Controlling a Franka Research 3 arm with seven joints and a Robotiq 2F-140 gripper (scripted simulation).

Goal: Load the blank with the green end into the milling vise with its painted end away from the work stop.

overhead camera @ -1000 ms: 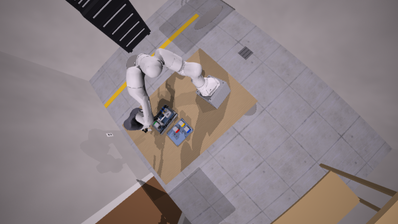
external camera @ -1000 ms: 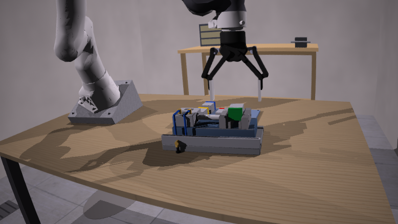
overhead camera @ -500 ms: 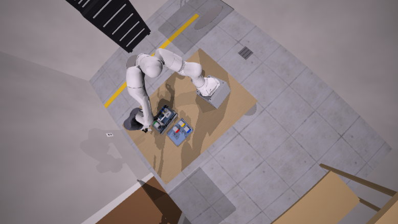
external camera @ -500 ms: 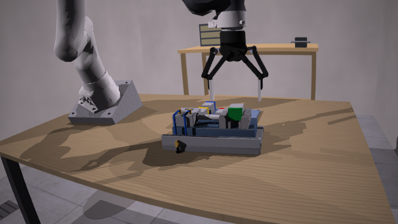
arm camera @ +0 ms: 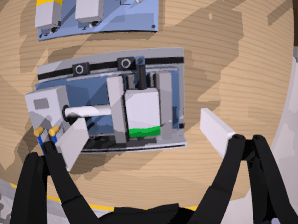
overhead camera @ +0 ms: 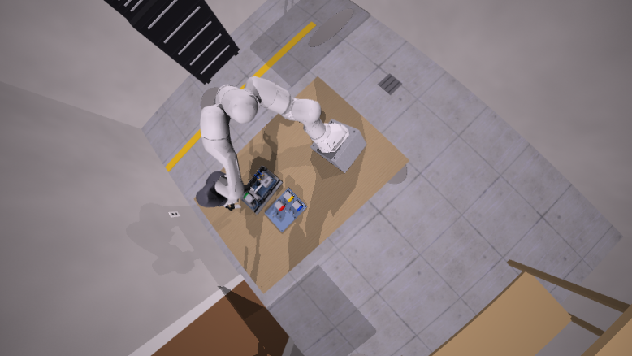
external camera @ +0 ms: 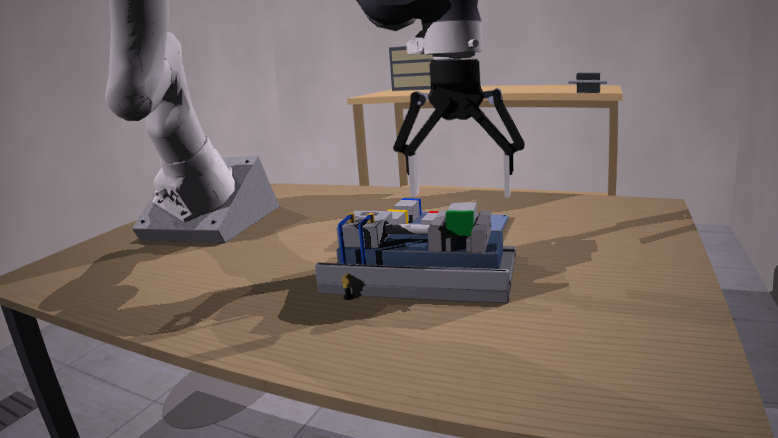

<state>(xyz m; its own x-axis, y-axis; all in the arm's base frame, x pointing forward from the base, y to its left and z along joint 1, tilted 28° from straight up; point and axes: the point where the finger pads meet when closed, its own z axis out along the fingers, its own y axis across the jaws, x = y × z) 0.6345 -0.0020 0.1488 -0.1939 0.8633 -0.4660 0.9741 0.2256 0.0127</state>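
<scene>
The green-ended blank point(arm camera: 143, 113) lies flat between the vise point(arm camera: 107, 145) blocks.

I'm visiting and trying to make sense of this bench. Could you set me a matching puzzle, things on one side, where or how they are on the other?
Things:
1. green-ended blank
2. red-ended blank
3. tool
4. arm's grey base

Places or states:
A. on the blue infeed plate
B. fingers spread wide, holding nothing, above the vise
C. between the vise jaws
D. on the wooden table, beyond and to the left of the vise in the exterior view

Pairs: 1-C, 2-A, 3-B, 4-D
</scene>
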